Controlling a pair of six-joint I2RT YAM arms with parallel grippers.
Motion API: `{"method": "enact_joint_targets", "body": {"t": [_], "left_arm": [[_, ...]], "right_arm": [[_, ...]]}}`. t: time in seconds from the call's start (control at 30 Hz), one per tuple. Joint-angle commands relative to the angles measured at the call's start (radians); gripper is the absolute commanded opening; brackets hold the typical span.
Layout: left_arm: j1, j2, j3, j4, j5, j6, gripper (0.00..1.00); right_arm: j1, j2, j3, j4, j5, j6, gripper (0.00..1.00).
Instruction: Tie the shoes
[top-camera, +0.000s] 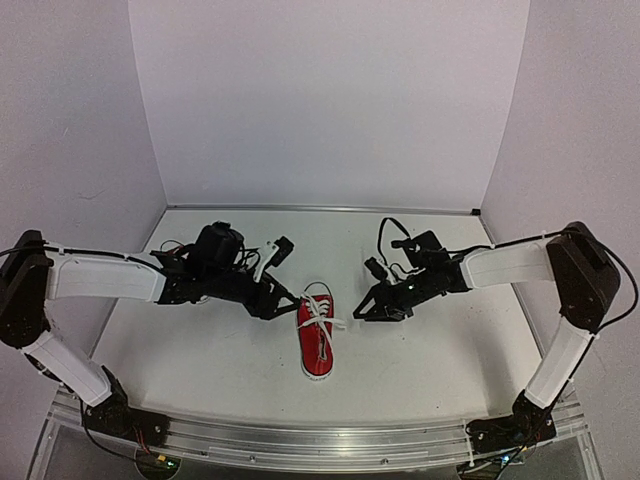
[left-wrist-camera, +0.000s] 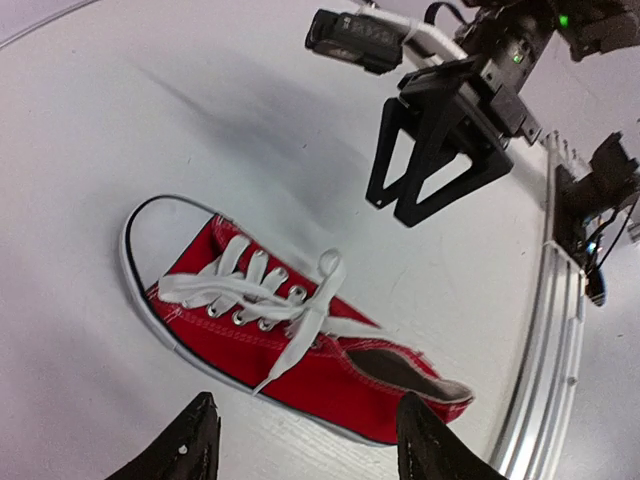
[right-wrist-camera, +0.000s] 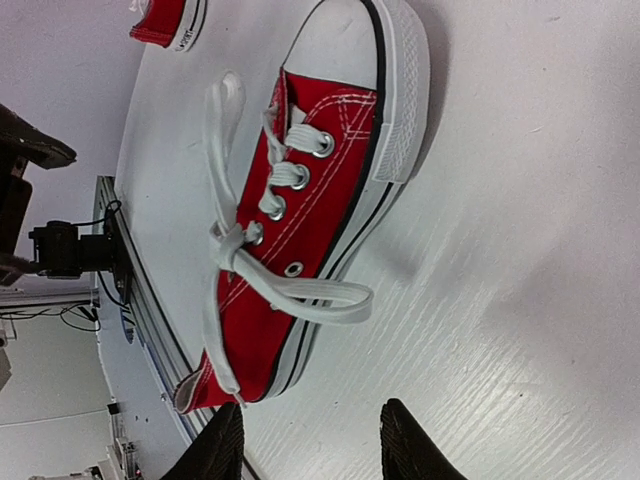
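The white table (top-camera: 440, 365) is shut in by walls on its left, back and right edges, and a metal rail (top-camera: 330, 442) runs along the near edge. One red shoe (top-camera: 317, 345) lies about midway between the left and right edges, nearer the rail than the back edge. A broad stretch of table surface lies between its toe and the back edge, and a narrower strip lies between its heel and the rail.

The shoe stands upright on its sole. Its long axis runs from near to far, with the white toe cap toward the back edge and the heel opening toward the rail. Its white laces (left-wrist-camera: 262, 290) are threaded through the eyelets and are tied in a bow near the top. One end lies over the side of the shoe, and a slack loop rests on the table beside the sole.

The left claw (left-wrist-camera: 310, 445) sits low, just beside the shoe's left side and apart from it. Its fingers are spread and hold nothing. The right claw (right-wrist-camera: 308, 448) sits low, near the shoe's right side, with a little more bare table between it and the shoe. Its fingers are also spread and hold nothing. Both arms reach in from the side edges, so the shoe lies in the gap between the two claws.

A second shoe (right-wrist-camera: 168, 20) shows only at the corner of the right wrist view, farther off toward the left and back. Too little of it is visible to tell which way it points.
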Motion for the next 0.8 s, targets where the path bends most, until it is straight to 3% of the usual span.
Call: {"method": "enact_joint_targets", "body": {"t": [0.0, 0.33, 0.77], "left_arm": [[-0.007, 0.064, 0.034, -0.133, -0.043, 0.224, 0.55], [-0.008, 0.200, 0.065, -0.038, 0.017, 0.416, 0.48], [-0.009, 0.318, 0.163, -0.030, 0.015, 0.490, 0.41]], "right_arm": [[-0.002, 0.064, 0.033, -0.013, 0.022, -0.063, 0.43], [-0.002, 0.090, -0.035, 0.238, -0.026, 0.055, 0.43], [-0.003, 0.199, 0.078, 0.256, -0.123, 0.102, 0.46]]}}
